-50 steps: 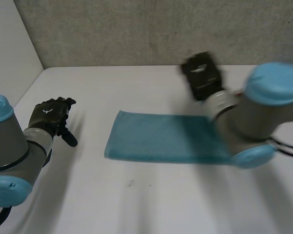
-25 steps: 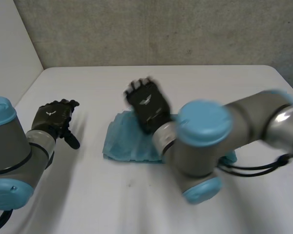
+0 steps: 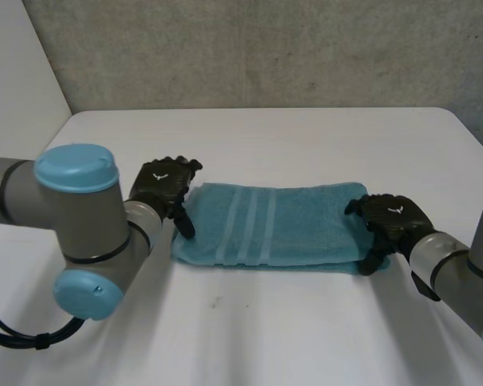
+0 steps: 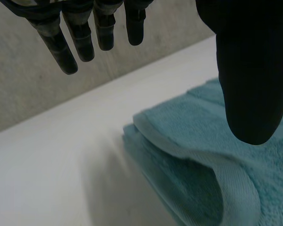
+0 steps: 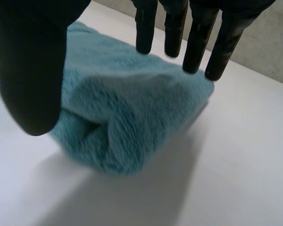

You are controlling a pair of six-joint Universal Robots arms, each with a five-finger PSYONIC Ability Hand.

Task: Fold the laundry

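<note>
The left hand (image 3: 165, 186) and right hand (image 3: 390, 219) flank the folded teal terry towel (image 3: 274, 225), fingers straight, gripping nothing. Next, probably: pinch one end and fold it across.

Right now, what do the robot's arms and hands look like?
The thick grey left arm and right arm have round light-blue caps. The black left hand and black right hand look like gloves, each with a small pale emblem on its back and slim rod-shaped fingers.
</note>
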